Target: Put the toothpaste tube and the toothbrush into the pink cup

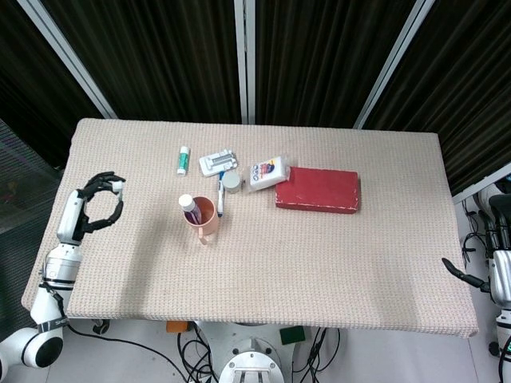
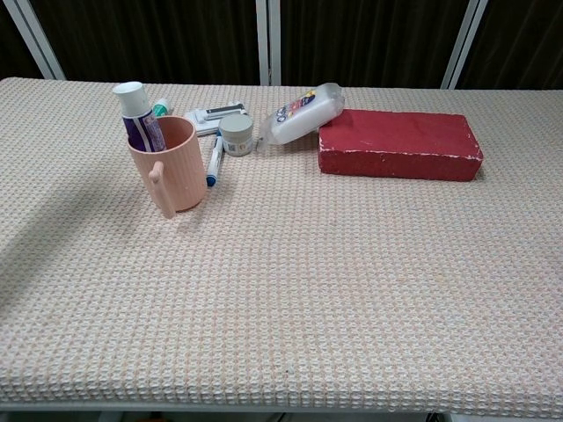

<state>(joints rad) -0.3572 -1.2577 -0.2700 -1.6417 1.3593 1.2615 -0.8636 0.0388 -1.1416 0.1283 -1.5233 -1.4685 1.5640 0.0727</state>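
The table [image 1: 263,263], covered in a beige woven cloth, carries every object in its far half. A red rectangular block [image 2: 400,143] lies flat right of centre, and a white plastic packet [image 2: 299,112] leans against its left end. The pink cup [image 2: 169,164] stands upright left of centre, handle toward the camera in the chest view; the toothpaste tube [image 2: 136,115] stands inside it, white cap up, tilted against the rim. A blue-and-white pen [image 2: 213,162] lies just beside the cup on its right, with a small round jar [image 2: 236,134] behind it, a flat white blister pack [image 1: 218,163] farther back, and a small green-and-white tube [image 1: 183,159] well to the left. The left hand [image 1: 89,211] is raised over the table's left edge, seen only in the head view, fingers curled around the toothbrush [image 1: 116,182], of which only the pale tip shows at the fingertips. The right hand [image 1: 501,271] hangs off the table's right edge; it is mostly open.
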